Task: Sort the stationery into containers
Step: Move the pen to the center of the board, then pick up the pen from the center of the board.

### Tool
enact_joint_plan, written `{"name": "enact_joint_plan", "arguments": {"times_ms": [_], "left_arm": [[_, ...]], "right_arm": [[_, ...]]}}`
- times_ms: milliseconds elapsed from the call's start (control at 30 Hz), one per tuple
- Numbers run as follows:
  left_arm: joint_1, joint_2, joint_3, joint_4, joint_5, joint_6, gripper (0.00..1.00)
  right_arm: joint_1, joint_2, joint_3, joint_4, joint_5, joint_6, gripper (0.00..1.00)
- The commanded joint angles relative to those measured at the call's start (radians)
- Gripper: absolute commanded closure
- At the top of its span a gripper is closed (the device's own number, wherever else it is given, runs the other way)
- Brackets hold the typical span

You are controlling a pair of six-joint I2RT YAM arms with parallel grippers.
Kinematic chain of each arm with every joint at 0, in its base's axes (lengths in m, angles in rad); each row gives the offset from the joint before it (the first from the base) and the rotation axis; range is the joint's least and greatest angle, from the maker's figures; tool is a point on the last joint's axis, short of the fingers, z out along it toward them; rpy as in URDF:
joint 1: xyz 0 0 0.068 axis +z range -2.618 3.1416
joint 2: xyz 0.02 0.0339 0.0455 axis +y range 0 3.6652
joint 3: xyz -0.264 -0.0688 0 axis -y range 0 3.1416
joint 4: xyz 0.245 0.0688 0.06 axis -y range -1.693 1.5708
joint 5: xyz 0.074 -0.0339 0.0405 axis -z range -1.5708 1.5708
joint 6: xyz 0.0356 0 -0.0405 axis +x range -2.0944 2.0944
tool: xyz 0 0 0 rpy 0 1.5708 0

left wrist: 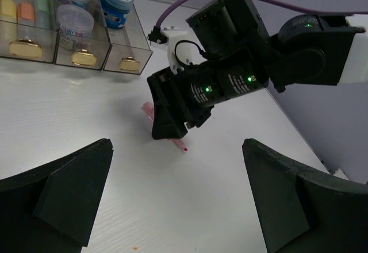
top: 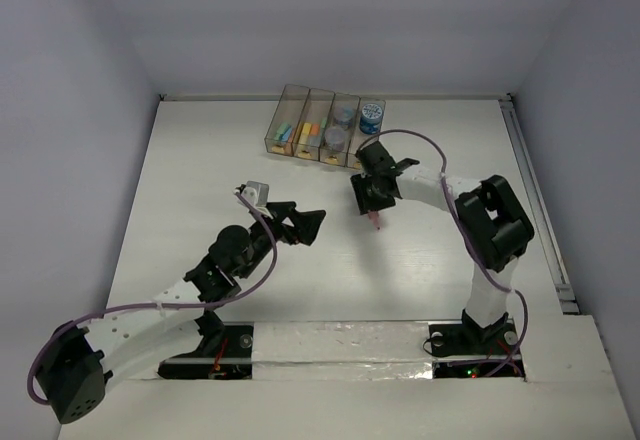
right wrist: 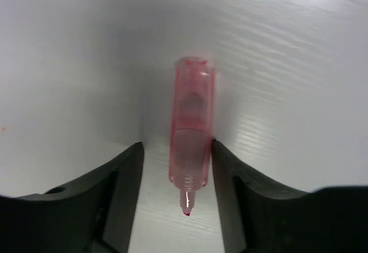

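Pink marker (right wrist: 191,132): lies flat on the white surface (top: 200,180), well apart from the bins (left wrist: 141,57), right between the two fingers of the right tool (top: 371,205); sits close against one finger, with a thin strip of surface showing beside the other; so not clamped yet, just flanked on both sides. Left tool (top: 303,222): spread wide apart, holding nothing, hanging near and facing the marker.

Looks like the grab step; not lifted yet.

Could go wrong in a few ways from here; could get pushed sideways and roll away if touched by one finger first; could slip out of the pinch, being round and smooth; could swing or tip down on the lift if gripped near the tip end and not the middle; could scrape along the surface if pinched too low.

Could also end up in the wrong bin; belongs, most likely, with the other sticks (top: 285,132) in the two left bins, not with the round rolls (top: 372,113) in the two right ones; could knock a bin over if carried too low across the rims; could bump the left tool if swung that way.
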Motion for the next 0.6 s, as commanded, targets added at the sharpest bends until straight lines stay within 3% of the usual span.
{"name": "enact_joint_plan", "arguments": {"times_ms": [0,67,200,567], "left_arm": [[0.002,-0.03,0.005,0.026,-0.041,-0.007,0.06],[0.002,-0.038,0.005,0.023,-0.047,-0.015,0.06],[0.002,-0.032,0.013,0.015,-0.055,-0.015,0.06],[0.002,0.019,0.031,0.018,-0.058,-0.01,0.06]], "right_arm": [[0.025,-0.04,-0.003,-0.013,-0.021,-0.046,0.41],[0.025,-0.079,-0.048,0.025,-0.024,-0.05,0.32],[0.025,-0.179,-0.152,0.098,-0.048,-0.04,0.3],[0.025,-0.271,-0.361,0.268,-0.188,0.047,0.44]]}}
